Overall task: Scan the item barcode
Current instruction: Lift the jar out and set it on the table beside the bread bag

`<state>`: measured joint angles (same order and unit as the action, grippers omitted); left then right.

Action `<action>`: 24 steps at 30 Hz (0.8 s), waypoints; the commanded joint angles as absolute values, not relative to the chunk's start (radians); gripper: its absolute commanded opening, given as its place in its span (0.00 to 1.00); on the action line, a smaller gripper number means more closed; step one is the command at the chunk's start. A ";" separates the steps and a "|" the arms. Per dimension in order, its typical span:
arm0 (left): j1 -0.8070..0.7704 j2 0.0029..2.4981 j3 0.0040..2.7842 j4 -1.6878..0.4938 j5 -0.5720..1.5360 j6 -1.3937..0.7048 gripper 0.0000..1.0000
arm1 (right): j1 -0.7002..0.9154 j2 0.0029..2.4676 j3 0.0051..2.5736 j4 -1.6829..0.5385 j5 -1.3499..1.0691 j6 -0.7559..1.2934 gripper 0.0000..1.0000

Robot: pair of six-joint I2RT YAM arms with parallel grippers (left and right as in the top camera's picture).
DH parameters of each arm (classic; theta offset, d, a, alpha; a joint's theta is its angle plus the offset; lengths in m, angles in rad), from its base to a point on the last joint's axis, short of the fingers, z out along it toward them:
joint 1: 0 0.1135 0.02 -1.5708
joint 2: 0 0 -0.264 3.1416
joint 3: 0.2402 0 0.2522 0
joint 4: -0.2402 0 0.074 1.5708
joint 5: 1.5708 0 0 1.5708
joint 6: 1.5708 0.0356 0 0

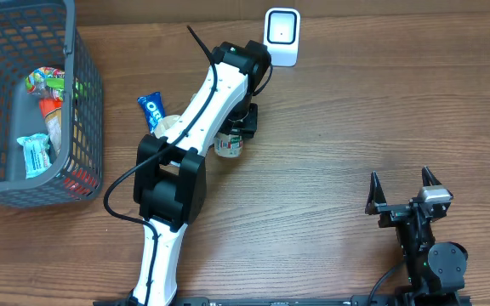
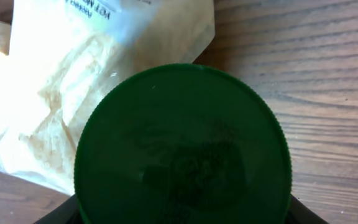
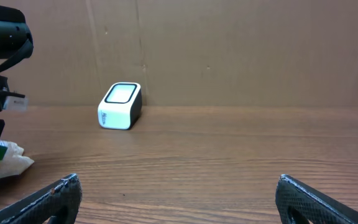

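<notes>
Right of the grey mesh plastic basket (image 1: 88,102), a small clear jar with a round, ridged dark-green lid (image 2: 182,146) is held tilted over the wooden table, touching a pale crinkled bag (image 2: 55,93). The left gripper (image 1: 243,123) clasps the jar. Far right, the right gripper (image 1: 400,178) gapes wide, holding nothing.

A grey plastic mesh basket (image 1: 88,85) of snack packets sits at the far left of the wooden desk (image 1: 356,110). The left claw (image 1: 241,126) holds a small labelled jar (image 1: 228,146), with a white box scanner (image 1: 281,36) beyond. A blue biscuit packet (image 1: 151,107) lies left. The right claw (image 1: 407,189) gapes at near right.
</notes>
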<state>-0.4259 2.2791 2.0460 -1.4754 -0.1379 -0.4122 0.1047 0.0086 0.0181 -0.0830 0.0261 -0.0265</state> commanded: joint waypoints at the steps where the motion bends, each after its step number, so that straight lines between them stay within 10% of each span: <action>1: -0.442 2.277 2.042 -1.497 -0.138 -0.415 0.56 | 0.104 0.003 0.008 -0.079 0.033 -0.034 1.00; 24: -0.442 2.277 2.042 -1.548 -0.138 -0.380 0.64 | 0.104 0.003 0.008 -0.079 0.032 -0.034 1.00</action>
